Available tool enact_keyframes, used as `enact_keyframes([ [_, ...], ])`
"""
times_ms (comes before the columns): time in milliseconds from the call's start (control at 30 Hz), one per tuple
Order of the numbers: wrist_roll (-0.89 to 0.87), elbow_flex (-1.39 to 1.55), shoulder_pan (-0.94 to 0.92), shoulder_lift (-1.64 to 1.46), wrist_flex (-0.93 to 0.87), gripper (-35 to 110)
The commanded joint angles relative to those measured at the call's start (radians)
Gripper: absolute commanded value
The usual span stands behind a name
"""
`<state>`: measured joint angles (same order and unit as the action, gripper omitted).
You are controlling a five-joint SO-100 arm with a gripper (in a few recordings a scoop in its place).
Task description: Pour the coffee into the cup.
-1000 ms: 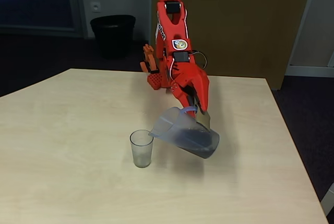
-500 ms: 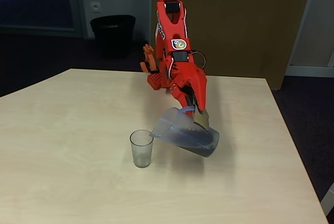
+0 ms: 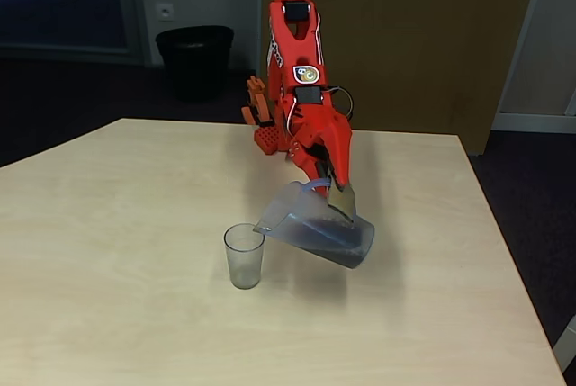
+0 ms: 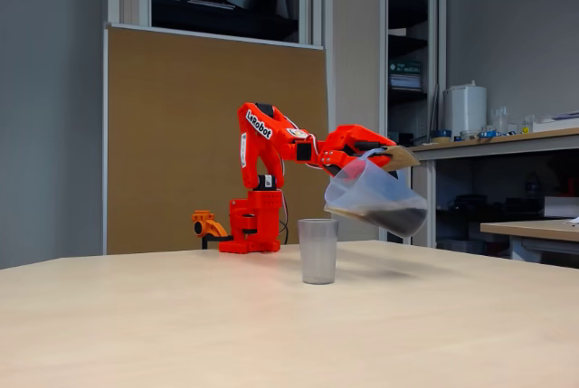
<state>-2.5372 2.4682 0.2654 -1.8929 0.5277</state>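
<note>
Hand (image 3: 329, 190) pinches the jug (image 3: 315, 227) by its handle and has tipped it a little more toward the cup (image 3: 244, 255) at lower centre. Coffee (image 4: 389, 218) lies low in the jug, so the pour has not begun.

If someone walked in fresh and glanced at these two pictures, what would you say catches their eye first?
The bright red robot arm at the far side of the pale wooden table stands out first. Its tool holds a translucent bluish jug in the air, tilted, with its spout just above the rim of the small clear plastic cup. Dark brown coffee pools low in the jug.
</note>
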Motion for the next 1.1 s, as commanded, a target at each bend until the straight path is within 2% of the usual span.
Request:
enact_keyframes([
  [0, -0.031, -0.023, -0.002, -0.058, 0.049, 0],
  [1067, -0.216, -0.018, -0.029, -0.051, 0.127, 0],
])
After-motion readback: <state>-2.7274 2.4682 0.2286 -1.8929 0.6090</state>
